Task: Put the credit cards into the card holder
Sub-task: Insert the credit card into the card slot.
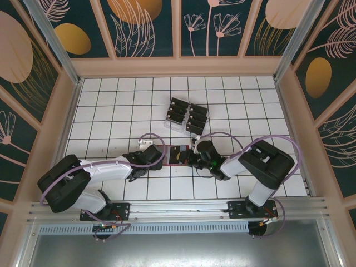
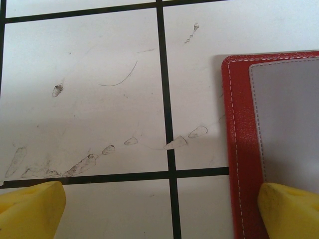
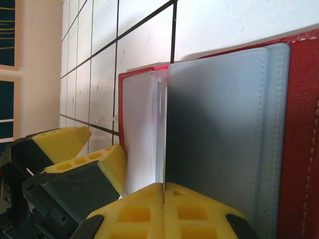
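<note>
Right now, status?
Left gripper open, one finger at holder edge. Right gripper shut on card at holder. Cards in rack. Nothing blocking.

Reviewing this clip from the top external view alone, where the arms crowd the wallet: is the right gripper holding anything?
Observer: Yes. The right gripper is shut on a credit card at the card holder.
Operator: And the left gripper?
Observer: The left gripper is open, one fingertip over the holder's red border, the other over the bare tiled table.
</note>
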Controlling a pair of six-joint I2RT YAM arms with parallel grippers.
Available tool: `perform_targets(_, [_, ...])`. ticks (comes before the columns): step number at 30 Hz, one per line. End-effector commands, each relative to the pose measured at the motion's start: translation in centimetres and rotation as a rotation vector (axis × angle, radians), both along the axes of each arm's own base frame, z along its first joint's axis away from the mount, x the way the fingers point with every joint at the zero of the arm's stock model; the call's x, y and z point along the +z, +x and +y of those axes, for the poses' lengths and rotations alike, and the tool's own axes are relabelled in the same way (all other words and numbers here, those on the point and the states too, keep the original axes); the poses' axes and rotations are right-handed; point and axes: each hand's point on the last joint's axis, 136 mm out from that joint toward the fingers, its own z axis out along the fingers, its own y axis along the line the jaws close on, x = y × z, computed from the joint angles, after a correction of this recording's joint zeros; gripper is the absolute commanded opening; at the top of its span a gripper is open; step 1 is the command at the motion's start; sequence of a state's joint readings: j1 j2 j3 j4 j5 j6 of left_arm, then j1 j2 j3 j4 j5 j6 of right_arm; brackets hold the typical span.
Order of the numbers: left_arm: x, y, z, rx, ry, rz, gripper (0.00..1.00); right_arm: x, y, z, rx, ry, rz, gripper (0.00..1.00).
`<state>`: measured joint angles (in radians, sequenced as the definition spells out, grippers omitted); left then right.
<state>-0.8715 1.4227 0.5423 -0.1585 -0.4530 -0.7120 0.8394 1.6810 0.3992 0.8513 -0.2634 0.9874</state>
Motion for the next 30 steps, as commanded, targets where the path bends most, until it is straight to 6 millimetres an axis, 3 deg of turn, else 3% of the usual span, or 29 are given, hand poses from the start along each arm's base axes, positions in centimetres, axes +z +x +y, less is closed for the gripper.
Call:
perform_targets(1, [-1.0,-0.7,0.7,0.008,0.019,0.029,0.99,0.0,0.3,0.6,0.004,0.014,0.004,0.0])
perform_targets(19, [-1.0,-0.8,0.7,0.012,0.012,0.032,0.99,0.0,1.4,-0.2,-0.034,0.021,-0.001,0.0])
perform_targets(30, [-1.1,-0.7,0.6,0.01,0.01,0.035,0.99,-0.6,0.3,0.7,0.015,0.035,0.027,0.0])
